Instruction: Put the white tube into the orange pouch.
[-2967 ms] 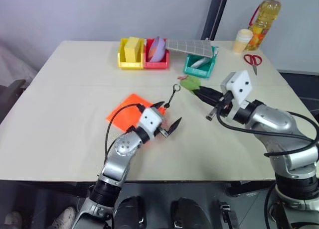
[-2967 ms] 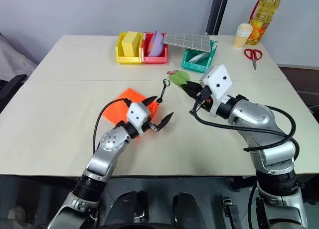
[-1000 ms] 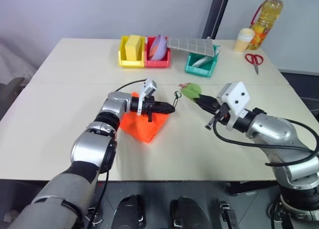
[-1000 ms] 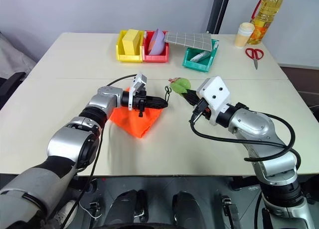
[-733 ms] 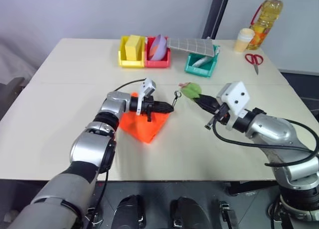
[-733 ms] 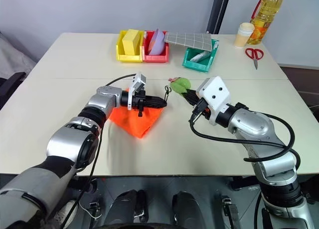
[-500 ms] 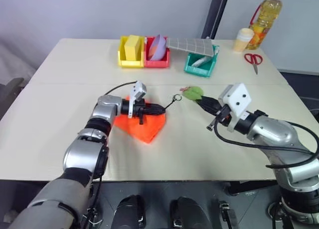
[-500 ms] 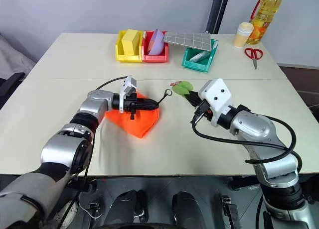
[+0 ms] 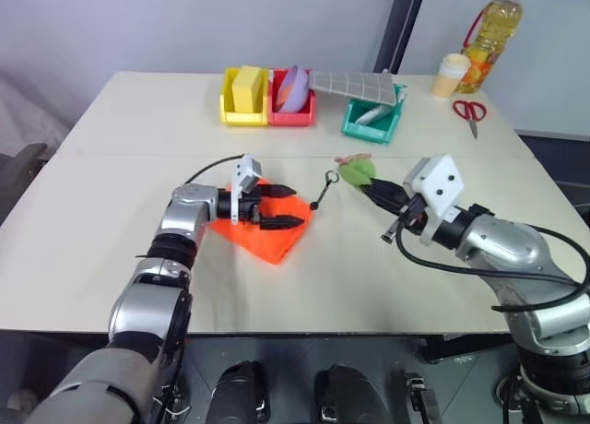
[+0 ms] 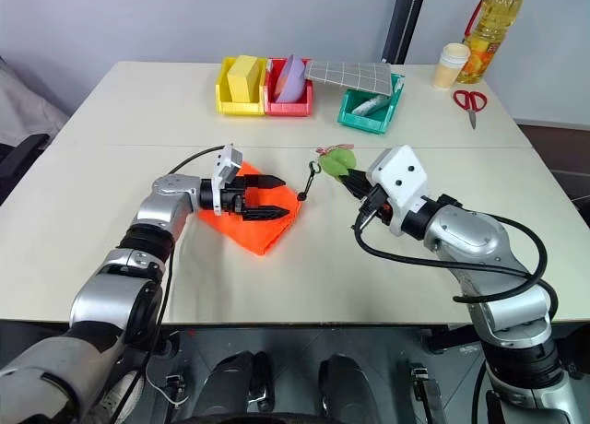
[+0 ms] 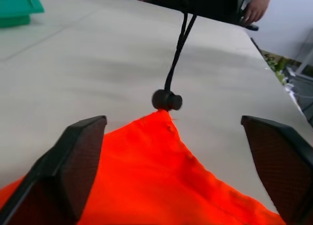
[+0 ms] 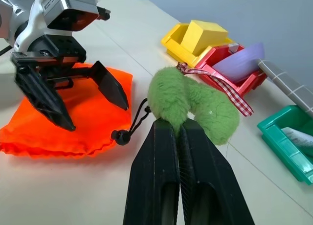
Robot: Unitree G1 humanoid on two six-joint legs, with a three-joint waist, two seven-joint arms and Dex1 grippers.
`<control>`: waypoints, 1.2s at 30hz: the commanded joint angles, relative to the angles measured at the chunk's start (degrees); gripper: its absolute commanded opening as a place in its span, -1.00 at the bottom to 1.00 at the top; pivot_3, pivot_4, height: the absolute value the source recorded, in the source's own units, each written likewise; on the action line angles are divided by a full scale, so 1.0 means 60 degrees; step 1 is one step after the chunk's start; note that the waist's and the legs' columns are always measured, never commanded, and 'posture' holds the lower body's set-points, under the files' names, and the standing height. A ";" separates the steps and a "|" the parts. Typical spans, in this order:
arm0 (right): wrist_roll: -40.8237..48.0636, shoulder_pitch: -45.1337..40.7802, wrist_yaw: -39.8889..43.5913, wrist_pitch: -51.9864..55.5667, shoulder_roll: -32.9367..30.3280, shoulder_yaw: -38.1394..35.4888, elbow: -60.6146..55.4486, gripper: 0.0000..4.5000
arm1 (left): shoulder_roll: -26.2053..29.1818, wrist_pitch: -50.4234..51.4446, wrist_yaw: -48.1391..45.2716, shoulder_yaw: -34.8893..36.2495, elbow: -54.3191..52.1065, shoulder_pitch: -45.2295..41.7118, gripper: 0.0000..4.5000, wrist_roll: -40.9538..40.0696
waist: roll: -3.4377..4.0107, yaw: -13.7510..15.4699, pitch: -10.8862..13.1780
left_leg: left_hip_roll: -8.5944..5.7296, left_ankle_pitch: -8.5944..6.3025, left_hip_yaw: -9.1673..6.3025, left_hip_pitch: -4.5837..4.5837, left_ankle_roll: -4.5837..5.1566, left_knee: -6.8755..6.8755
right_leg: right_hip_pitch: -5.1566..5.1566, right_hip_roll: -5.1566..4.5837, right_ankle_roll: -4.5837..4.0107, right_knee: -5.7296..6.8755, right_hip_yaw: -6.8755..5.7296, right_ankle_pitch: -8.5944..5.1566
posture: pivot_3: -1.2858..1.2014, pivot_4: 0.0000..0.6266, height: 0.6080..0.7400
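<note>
The left gripper [image 9: 279, 207] hovered mid-frame, fingers spread wide, directly over the bright orange fabric drawstring pouch [image 9: 267, 235] lying flat on the pale desk [image 9: 111, 175]. The right gripper [image 10: 354, 182], right of centre, was clamped shut on a fuzzy green tag [image 12: 188, 105] at the end of the pouch's black cord [image 9: 319, 192]. The small white tube [image 9: 367, 116] lay well apart, up in the green bin [image 9: 371, 124] at the upper middle of the frame, its long axis slanting across the bin. By my reading, the right arm was nearer the tube, yet its gripper was occupied; the left was free.
</note>
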 commanded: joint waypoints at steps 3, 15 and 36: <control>0.0019 -0.0144 -0.0082 -0.0187 0.0118 -0.0077 -0.0283 -1.00 | -0.0050 -0.0055 0.0303 0.0076 -0.0591 0.0064 0.98 -0.0253 | 0.0000 0.0005 0.0000 | 0.0000 0.0006 0.0000 0.0000 -0.0010 0.0002 | 0.0000 0.0002 0.0000 0.0002 0.0000 0.0000 | 0.03 -0.52 1.00; -0.0001 -0.0161 -0.0081 -0.0146 0.0182 0.0012 -0.0353 -1.00 | -0.0593 0.1117 -0.0286 0.0094 0.2100 -0.1770 0.98 -0.0151 | 0.0000 -0.0001 0.0000 | -0.0002 -0.0006 -0.0001 -0.0001 0.0011 0.0015 | -0.0001 0.0013 0.0002 0.0017 -0.0010 0.0000 | 0.03 -0.52 1.00; 0.0030 -0.0073 -0.0224 -0.0001 0.0147 -0.0001 -0.0569 -1.00 | -0.1015 0.1408 -0.0286 0.0155 0.3497 -0.2412 0.88 0.0230 | 0.0000 -0.0020 0.0000 | -0.0001 -0.0012 -0.0005 -0.0004 0.0019 0.0043 | -0.0015 -0.0003 0.0002 0.0064 -0.0007 -0.0003 | 0.03 -0.52 1.00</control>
